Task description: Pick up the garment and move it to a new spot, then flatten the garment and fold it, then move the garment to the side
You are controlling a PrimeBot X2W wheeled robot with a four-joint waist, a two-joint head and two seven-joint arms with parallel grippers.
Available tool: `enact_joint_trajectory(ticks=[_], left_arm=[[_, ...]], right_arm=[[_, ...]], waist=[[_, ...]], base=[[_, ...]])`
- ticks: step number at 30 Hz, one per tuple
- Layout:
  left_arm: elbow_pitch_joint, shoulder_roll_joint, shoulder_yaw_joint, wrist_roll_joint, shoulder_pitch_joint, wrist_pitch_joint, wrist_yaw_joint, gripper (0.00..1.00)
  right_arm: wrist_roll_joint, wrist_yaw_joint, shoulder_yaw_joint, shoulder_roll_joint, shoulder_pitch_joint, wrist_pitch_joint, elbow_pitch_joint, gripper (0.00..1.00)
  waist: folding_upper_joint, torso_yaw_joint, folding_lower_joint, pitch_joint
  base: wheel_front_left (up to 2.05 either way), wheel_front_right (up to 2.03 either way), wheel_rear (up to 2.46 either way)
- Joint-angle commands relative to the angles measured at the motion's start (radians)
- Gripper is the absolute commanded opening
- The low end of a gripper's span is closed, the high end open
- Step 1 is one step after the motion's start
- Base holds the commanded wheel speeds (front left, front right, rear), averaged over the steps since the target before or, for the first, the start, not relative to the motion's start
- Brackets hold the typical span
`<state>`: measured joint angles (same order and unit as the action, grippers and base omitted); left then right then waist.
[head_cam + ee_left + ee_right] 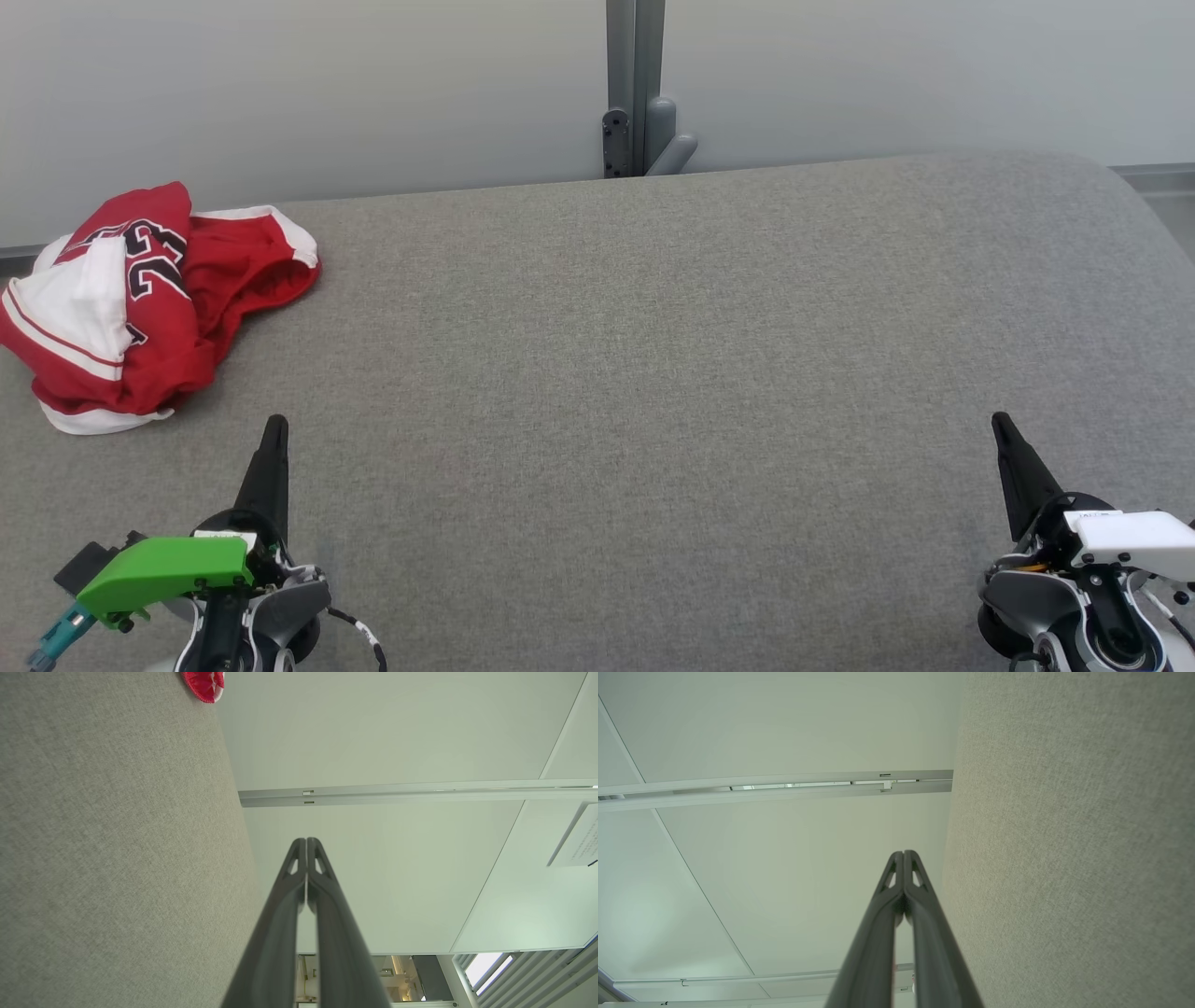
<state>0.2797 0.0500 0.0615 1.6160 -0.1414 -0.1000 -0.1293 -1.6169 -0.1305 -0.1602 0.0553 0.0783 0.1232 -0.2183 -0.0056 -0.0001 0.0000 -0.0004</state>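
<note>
Head view: a broad stretch of grey table [653, 355] spreads between the left gripper [274, 431] and right gripper [1002, 427] — both with fingers pressed together. The red-and-white jersey [140, 299] (black numerals showing) sits crumpled by the far left edge.

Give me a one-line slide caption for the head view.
Crumpled red-and-white jersey at far left of the grey surface; left gripper and right gripper shut, apart from it.

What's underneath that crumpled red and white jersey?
The jersey lies bunched on the grey fabric surface, near its far left edge. Whether anything is tucked beneath or inside its folds cannot be seen; the cloth covers it.
</note>
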Motion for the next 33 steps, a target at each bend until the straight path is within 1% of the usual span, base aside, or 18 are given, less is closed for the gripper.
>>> enact_joint_trajectory(ticks=[1, 33], left_arm=[[0.001, 0.000, 0.002, 0.000, -0.013, 0.001, -0.006, 0.00], [0.001, 0.000, 0.002, 0.000, -0.013, 0.001, -0.006, 0.00]], right_arm=[[0.003, 0.000, -0.002, 0.001, 0.007, 0.005, -0.001, 0.00], [0.004, 0.000, -0.003, 0.001, 0.007, 0.006, -0.001, 0.00]], waist=[[0.0056, 0.000, 0.0000, 0.000], [0.0056, 0.000, 0.0000, 0.000]], base=[[0.00, 0.00, 0.00], [0.00, 0.00, 0.00]])
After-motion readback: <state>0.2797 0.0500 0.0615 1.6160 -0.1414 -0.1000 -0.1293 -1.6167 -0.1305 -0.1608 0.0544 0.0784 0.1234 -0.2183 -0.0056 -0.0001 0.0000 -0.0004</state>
